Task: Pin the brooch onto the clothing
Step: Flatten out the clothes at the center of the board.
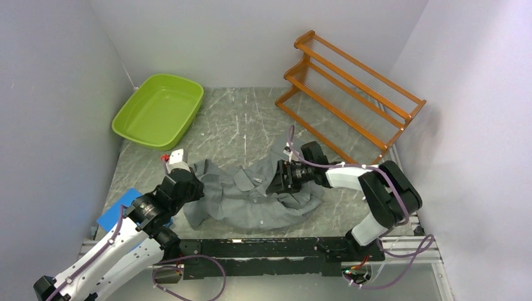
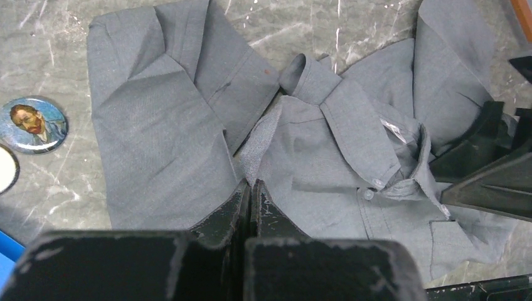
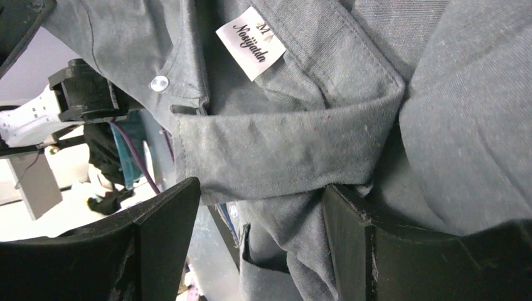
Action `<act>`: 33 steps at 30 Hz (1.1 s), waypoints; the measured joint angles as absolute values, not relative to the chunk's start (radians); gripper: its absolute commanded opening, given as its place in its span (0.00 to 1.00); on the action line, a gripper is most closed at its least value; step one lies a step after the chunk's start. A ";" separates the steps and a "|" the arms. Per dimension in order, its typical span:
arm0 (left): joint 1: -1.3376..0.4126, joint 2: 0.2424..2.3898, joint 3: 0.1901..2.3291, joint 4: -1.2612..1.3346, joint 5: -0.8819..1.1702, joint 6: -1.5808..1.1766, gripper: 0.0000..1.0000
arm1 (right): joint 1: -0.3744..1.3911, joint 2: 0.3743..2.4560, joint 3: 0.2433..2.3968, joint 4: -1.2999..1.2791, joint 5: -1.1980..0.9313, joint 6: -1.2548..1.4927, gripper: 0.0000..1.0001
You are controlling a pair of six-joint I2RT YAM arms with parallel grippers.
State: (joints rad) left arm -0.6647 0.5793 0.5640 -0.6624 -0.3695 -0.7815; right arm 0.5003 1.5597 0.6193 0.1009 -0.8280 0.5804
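Two grippers flanked the shirt (image 1: 251,197). Left gripper (image 2: 251,191): jaws fully together, tips at a fold of cloth just ahead; could not tell if fabric was pinched. Brooch (image 2: 31,124) lay on the table (image 2: 37,37) to its left, off the cloth. Right gripper (image 3: 260,191): jaws wide apart, collar (image 3: 282,144) spanning the gap. Left arm (image 1: 125,232) stretched forward low; right arm (image 1: 376,188) folded at the elbow.

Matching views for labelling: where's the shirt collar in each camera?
Top: collar mid-table, at the right jaws' tips.
Left wrist: collar right of centre, beside the right jaws at the right edge.
Right wrist: collar across the middle, between the open jaws.
Shared landmark: the right jaws.
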 measured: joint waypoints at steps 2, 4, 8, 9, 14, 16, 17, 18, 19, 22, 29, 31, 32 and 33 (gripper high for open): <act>-0.665 0.583 0.563 -0.658 -0.364 -0.783 0.03 | 0.510 1.597 0.622 0.146 -0.840 0.612 0.69; -0.665 0.585 0.563 -0.658 -0.363 -0.784 0.03 | 0.528 1.646 0.631 0.197 -0.850 0.652 0.66; -0.665 0.579 0.563 -0.660 -0.363 -0.788 0.03 | 0.553 1.712 0.656 0.267 -0.864 0.707 0.58; -0.665 0.576 0.562 -0.660 -0.363 -0.790 0.03 | 0.555 1.719 0.659 0.283 -0.865 0.719 0.55; -0.665 0.544 0.555 -0.663 -0.361 -0.800 0.03 | 0.558 1.722 0.678 0.336 -0.843 0.767 0.30; -0.665 0.535 0.554 -0.664 -0.360 -0.802 0.03 | 0.558 1.718 0.697 0.339 -0.822 0.768 0.14; -0.665 0.533 0.554 -0.664 -0.360 -0.802 0.03 | 0.558 1.716 0.707 0.338 -0.812 0.764 0.04; -0.665 0.532 0.554 -0.664 -0.361 -0.803 0.03 | 0.558 1.711 0.721 0.337 -0.797 0.763 0.00; -0.665 0.531 0.554 -0.665 -0.361 -0.803 0.03 | 0.558 1.705 0.731 0.336 -0.784 0.752 0.00; -0.665 0.531 0.553 -0.666 -0.361 -0.803 0.03 | 0.558 1.666 0.764 0.309 -0.748 0.717 0.00; -0.665 0.541 0.547 -0.663 -0.356 -0.804 0.03 | 0.562 1.397 0.784 0.157 -0.619 0.541 0.00; -0.665 0.546 0.547 -0.661 -0.354 -0.802 0.03 | 0.567 1.286 0.784 0.121 -0.578 0.484 0.00; -0.665 0.547 0.547 -0.658 -0.352 -0.798 0.03 | 0.570 1.237 0.784 0.105 -0.565 0.459 0.00; -0.665 0.548 0.547 -0.654 -0.346 -0.795 0.03 | 0.572 1.187 0.783 0.091 -0.550 0.434 0.00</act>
State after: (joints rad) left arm -0.6647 0.5476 0.5472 -0.6544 -0.3458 -0.7952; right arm 0.5724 1.1866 0.7830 0.0906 -0.5503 0.4335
